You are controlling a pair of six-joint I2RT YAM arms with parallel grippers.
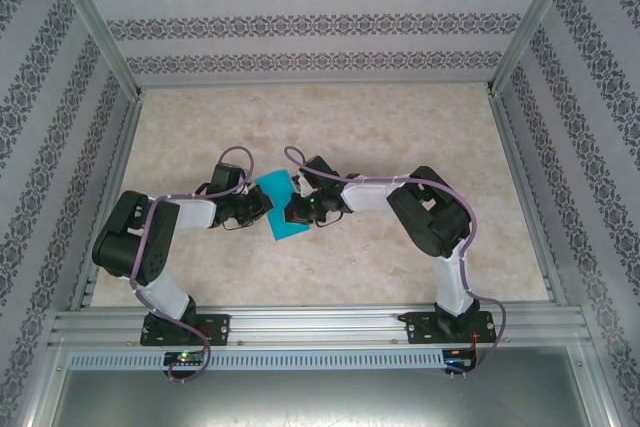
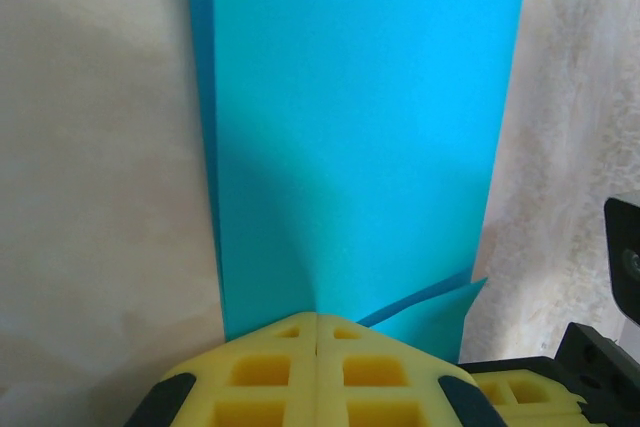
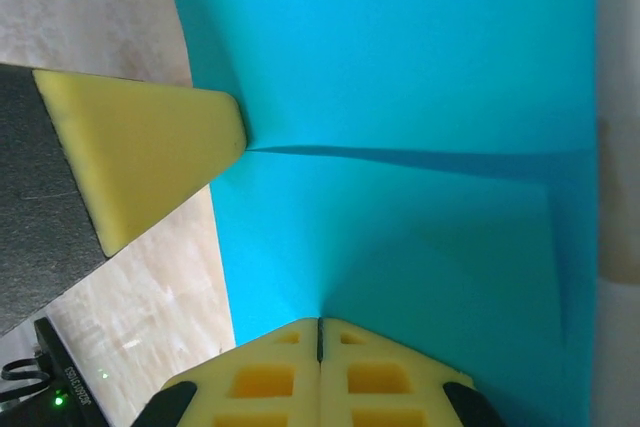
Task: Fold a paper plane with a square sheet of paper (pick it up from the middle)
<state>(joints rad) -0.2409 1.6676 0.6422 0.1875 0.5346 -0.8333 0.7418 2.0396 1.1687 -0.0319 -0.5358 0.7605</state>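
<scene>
**Top view:** both arms bend inward and the grippers meet just left of frame centre. The sheet (image 1: 281,209) sits between them. The left gripper (image 1: 256,209) is on its left edge and the right gripper (image 1: 300,211) on its right edge, low over the table (image 1: 420,127). Jaws are too small to read here. I can't tell whether the sheet is lifted or lying flat.

**Left wrist:** the sheet runs from the top edge of the frame down to the yellow pads at bottom centre. The left pads are pressed flat together with the sheet's near edge going into the seam, so they are clenched on the sheet. A darker strip down the sheet's left side and a small flap (image 2: 430,315) at lower right suggest more than one layer. I read it as part-folded, not a plane yet. The right gripper's pad (image 2: 520,394) shows in the lower right corner, just beside the left one.

**Right wrist:** the right pads at bottom centre are also closed on each other with the sheet in the seam, so they are grasping it. The left gripper's pad (image 3: 140,147) comes in from the left. Its tip touches the sheet's edge, where a ridge (image 3: 420,154) runs right across the frame.

**Doing the step well (my judgement):**
- This is a two-handed pinch in mid-fold.
- Move both wrists together, with no pulling apart, because thin paper tears at the pinch.
- Line the edges up before pressing any crease.
- Let the ridge set the fold line.
- Release one side only once the sheet is flat on the table.
</scene>
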